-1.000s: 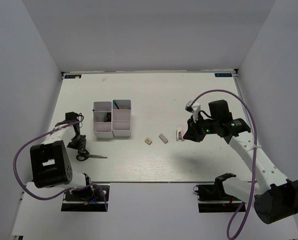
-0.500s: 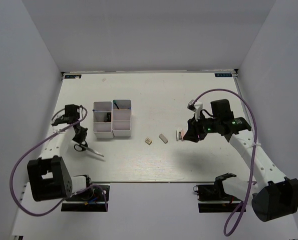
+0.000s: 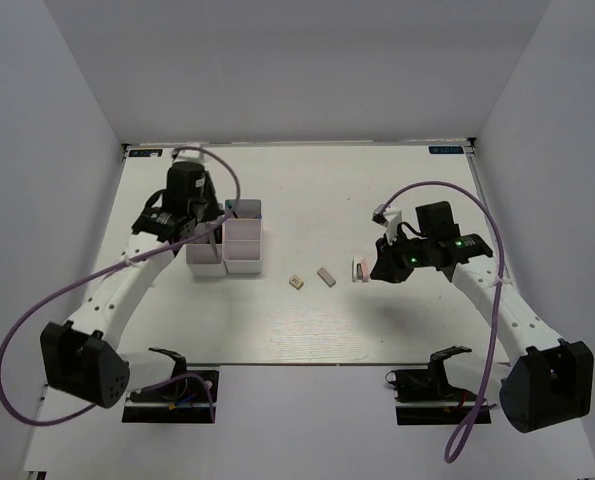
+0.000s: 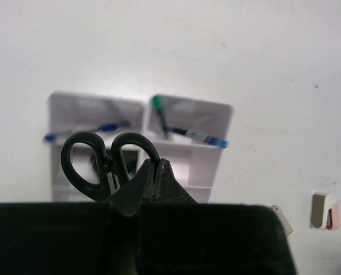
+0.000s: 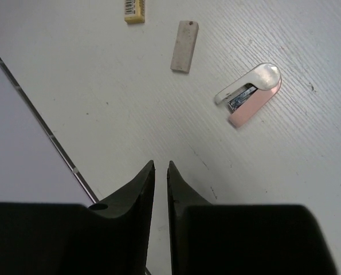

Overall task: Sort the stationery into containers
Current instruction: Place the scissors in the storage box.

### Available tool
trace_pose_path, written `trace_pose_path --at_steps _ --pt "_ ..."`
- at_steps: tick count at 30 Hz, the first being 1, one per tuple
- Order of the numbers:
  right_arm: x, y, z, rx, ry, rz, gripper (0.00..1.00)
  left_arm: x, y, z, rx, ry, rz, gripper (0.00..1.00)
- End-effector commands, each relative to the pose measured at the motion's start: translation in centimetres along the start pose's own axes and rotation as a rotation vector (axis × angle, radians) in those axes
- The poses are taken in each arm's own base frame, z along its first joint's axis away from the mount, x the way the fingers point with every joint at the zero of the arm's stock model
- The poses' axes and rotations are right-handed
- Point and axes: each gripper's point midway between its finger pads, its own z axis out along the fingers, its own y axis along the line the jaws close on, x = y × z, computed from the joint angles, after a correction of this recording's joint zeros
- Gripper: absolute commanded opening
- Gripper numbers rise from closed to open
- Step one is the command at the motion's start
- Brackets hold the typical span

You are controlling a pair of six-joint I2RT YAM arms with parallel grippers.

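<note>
Gripping black-handled scissors (image 4: 109, 169) with left gripper (image 4: 154, 172) over two white three-bin blocks (image 4: 219, 117), blades visible. Nearly closed on nothing at right gripper (image 5: 160, 169), above white desk (image 5: 101, 69).

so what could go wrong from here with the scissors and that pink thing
1. The left tool grips the scissors with the wide handles leading. They may catch on the rim of the containers or on the blue pen lying across it.
2. The right tool is all but shut near the pink item. Descending like that may just shove it away.
</note>
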Motion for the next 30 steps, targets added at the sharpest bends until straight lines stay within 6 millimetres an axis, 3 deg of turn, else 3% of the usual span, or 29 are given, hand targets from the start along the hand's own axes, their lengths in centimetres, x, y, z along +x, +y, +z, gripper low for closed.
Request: trace_pose_path --at_steps 1,2,3,4,6,11,16,18,25,30 --pt "-0.2 -1.1 0.4 0.03 -0.005 -0.009 0.17 -5.0 -4.7 -0.1 0.109 -0.175 0.214 0.0" --pt "0.0 -1.2 0.6 0.033 0.004 -0.002 0.17 -5.5 -4.9 0.1 0.092 -0.195 0.253 0.0" --pt "0.1 -1.3 0.6 0.034 0.006 -0.003 0.17 -5.2 -6.5 0.6 0.117 -0.197 0.316 0.0" --pt "0.1 -1.5 0.7 0.041 0.008 0.002 0.17 -6.2 -7.5 0.6 0.133 -0.244 0.327 0.0" --pt "0.4 -1.5 0.9 0.04 0.021 0.008 0.17 -6.1 -8.9 1.5 0.13 -0.261 0.406 0.0" --pt "0.7 -2.0 1.4 0.042 0.042 0.02 0.17 -5.4 -10.2 3.2 0.125 -0.306 0.461 0.0" --pt "1.0 -2.3 1.7 0.039 0.052 0.019 0.17 -2.9 -10.3 4.8 0.128 -0.299 0.481 0.0" --pt "1.0 -2.1 1.8 0.026 0.054 0.014 0.17 -3.3 -10.6 4.9 0.12 -0.334 0.485 0.0" --pt "1.3 -1.9 2.1 0.005 0.057 0.005 0.17 -1.6 -11.4 5.8 0.135 -0.34 0.535 0.0" --pt "1.3 -1.7 2.1 -0.004 0.055 0.0 0.28 -0.2 -11.4 5.7 0.145 -0.338 0.545 0.0"
